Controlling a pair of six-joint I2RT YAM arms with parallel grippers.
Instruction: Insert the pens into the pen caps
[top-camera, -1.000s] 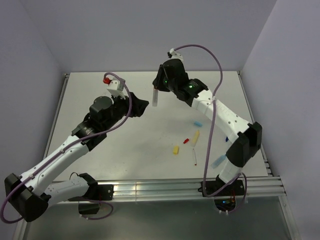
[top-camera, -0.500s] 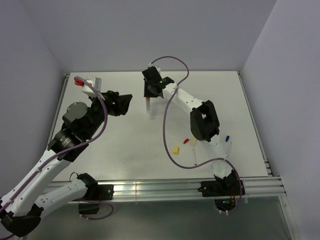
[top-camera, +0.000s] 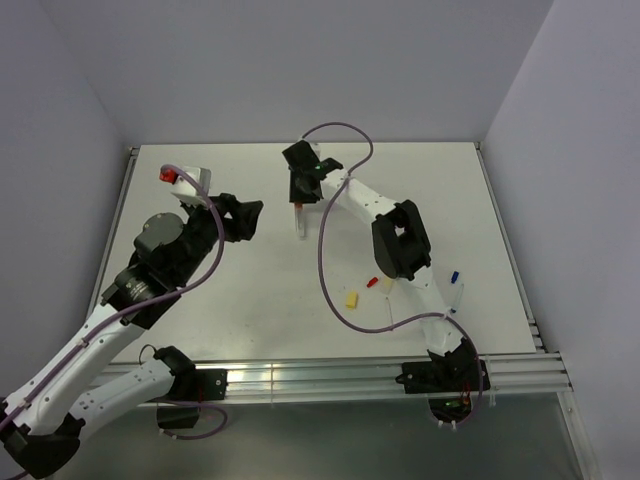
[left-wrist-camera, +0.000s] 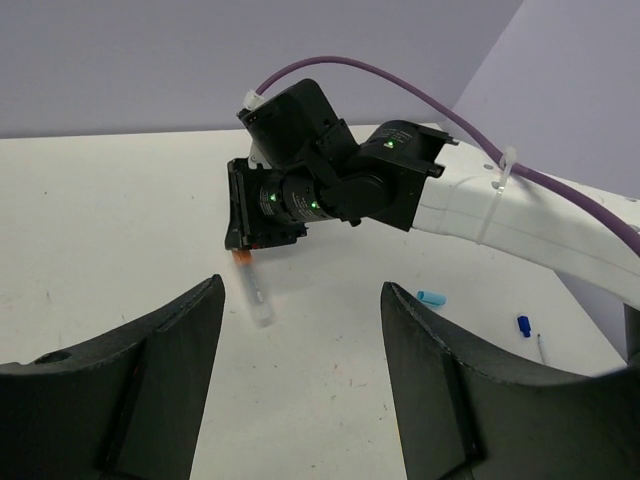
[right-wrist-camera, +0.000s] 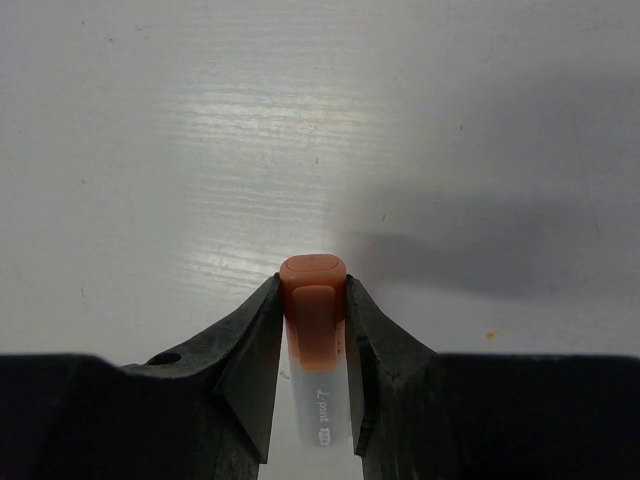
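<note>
Over the far middle of the table (top-camera: 440, 180), the left gripper (left-wrist-camera: 300, 290) is held empty, fingers spread wide. Near it, a white pen (left-wrist-camera: 257, 298) is clamped in the right gripper (right-wrist-camera: 312, 290) at its orange cap (right-wrist-camera: 314, 320), body hanging below.

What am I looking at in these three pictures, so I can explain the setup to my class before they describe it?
Two robot arms are bolted to a table. One picture looks down from above, and the other two come from a camera on each wrist. The right gripper is clamped on a white pen with an orange cap on it. The left gripper is open and empty. Loose on the table lie a yellow cap, a red cap and a dark blue cap.
</note>
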